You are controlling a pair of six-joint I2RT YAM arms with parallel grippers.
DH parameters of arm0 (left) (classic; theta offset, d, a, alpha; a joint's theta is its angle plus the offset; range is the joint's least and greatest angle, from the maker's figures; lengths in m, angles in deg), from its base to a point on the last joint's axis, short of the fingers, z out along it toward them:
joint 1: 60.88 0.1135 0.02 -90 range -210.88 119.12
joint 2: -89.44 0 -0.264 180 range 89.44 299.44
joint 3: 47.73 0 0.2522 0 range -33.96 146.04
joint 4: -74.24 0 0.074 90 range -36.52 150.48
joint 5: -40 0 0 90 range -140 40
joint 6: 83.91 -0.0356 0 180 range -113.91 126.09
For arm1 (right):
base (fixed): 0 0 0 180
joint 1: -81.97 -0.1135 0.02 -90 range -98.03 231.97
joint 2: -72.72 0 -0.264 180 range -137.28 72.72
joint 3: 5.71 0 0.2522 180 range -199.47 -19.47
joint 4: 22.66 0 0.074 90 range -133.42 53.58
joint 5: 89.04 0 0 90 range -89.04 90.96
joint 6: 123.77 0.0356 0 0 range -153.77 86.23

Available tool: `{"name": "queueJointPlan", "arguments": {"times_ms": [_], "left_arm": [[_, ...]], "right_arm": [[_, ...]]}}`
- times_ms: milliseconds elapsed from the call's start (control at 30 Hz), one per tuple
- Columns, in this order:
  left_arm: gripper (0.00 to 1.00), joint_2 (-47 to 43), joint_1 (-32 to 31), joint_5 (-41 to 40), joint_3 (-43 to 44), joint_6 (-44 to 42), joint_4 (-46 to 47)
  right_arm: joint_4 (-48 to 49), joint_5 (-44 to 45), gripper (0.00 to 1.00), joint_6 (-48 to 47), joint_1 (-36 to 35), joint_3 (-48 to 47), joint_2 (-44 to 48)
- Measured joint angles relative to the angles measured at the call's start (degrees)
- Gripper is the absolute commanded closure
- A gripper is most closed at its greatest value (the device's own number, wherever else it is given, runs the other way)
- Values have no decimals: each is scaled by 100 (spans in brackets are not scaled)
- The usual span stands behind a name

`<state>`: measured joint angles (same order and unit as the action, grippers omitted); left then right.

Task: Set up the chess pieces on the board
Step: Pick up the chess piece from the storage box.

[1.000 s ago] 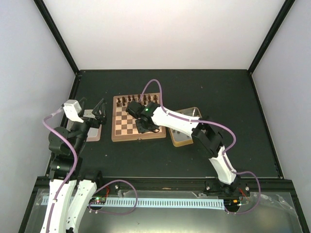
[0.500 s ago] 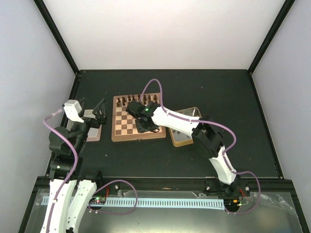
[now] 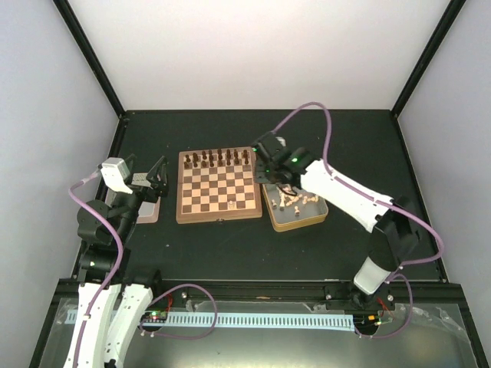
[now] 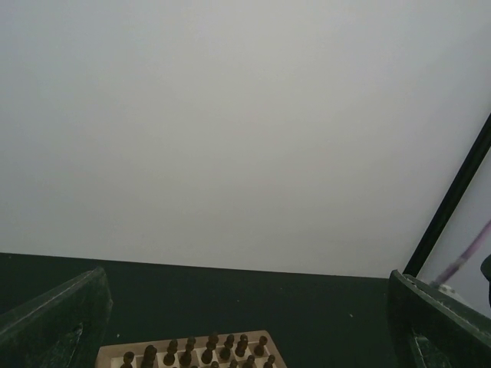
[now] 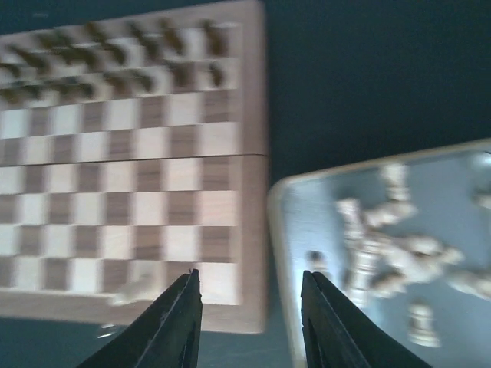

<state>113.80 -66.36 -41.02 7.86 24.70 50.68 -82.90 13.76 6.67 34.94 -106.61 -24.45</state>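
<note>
The pale chess pieces (image 3: pixel 295 201) lie mostly in a loose heap inside the gold-rimmed tin (image 3: pixel 296 227), which sits just beside the right edge of the board (image 3: pixel 207 192). In the right wrist view they show as a blurred, pale tangle, several tipped on their sides and touching one another. One pale piece (image 3: pixel 232 205) stands alone on the board, in the near rows.

We judge these chessmen to be very light, stiff turned wood with a smooth finish. They should survive a firm pinch but are apt to roll, tip or squirt out of the fingers if caught off-centre. We would take each one across its body, low and near the base if it is standing. For those lying down we would grip across the thickest part of the stem, and choose one at the edge of the heap so its neighbours are not dragged along.

The dark chessmen (image 3: pixel 219 158) fill the two far rows, and the near rows are otherwise bare.

The right gripper (image 5: pixel 249 276) hangs over the seam between board and tin, its jaws apart with nothing between them. The left gripper (image 4: pixel 247 274) waits off the board's left side, its fingers spread wide and holding nothing.
</note>
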Motion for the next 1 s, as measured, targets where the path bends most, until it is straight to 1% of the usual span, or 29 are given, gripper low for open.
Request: {"name": "queueJointPlan", "arguments": {"times_ms": [100,233,333,467,567,633,700,800,1000], "left_arm": [[1,0,2,0,2,0,0],[1,0,2,0,0,0,0],[1,2,2,0,0,0,0],[1,2,2,0,0,0,0],[1,2,9,0,0,0,0],[1,2,13,0,0,0,-2],[1,2,13,0,0,0,0],[1,2,15,0,0,0,0],[1,2,15,-4,0,-2,0]], "right_arm": [[118,15,65,-4,514,765,295],[94,7,72,-76,1010,1661,330],[109,-107,72,-153,1292,2085,328],[138,-140,71,-179,1414,2234,273],[214,-133,64,-181,1432,2234,155],[238,-120,61,-184,1471,2236,66],[280,-105,61,-181,1539,2280,35],[317,-103,63,-208,1676,2361,31],[466,-140,75,-348,1880,2378,-175]]}}
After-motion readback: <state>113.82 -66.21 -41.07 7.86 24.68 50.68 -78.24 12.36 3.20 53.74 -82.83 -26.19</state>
